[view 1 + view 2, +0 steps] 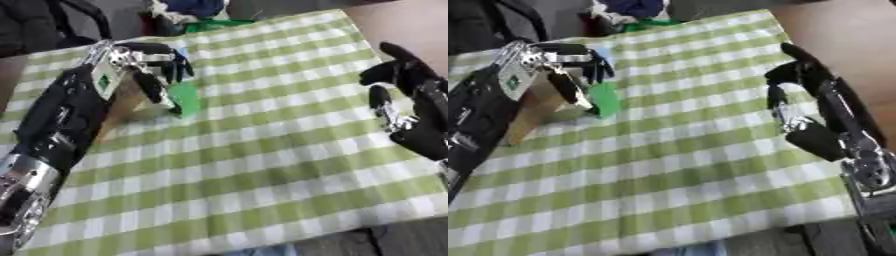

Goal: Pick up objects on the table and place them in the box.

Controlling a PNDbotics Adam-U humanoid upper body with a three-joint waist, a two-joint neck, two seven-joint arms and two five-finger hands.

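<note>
Green-and-white checked cloth [262, 165] covers the tabletop, which fills most of both views. At the upper left, the robot's left hand [144, 62] reaches over a brown box [122, 107] that sits on the cloth just beside the forearm. The fingers of this hand are curled downward, and a small flat green object [185, 98] shows at their tips, out to the right of the box, with a gap between them. It appears to be pinched between thumb and fingers, though blur makes the contact hard to confirm. The green object is outside the box wall, not over the opening.

The right hand [802, 107] is raised above the right side of the cloth, well apart from the box, fingers relaxed and holding nothing.

The step in hand looks like placing the green object into the box. To do it well, the left hand should carry the object fully over the opening before the fingers part, so it drops inside rather than sliding down the outer wall onto the cloth. Keeping the forearm from nudging the box matters too, since it lies close alongside. A light blue object is also visible on the cloth, just behind the left fingers.
</note>
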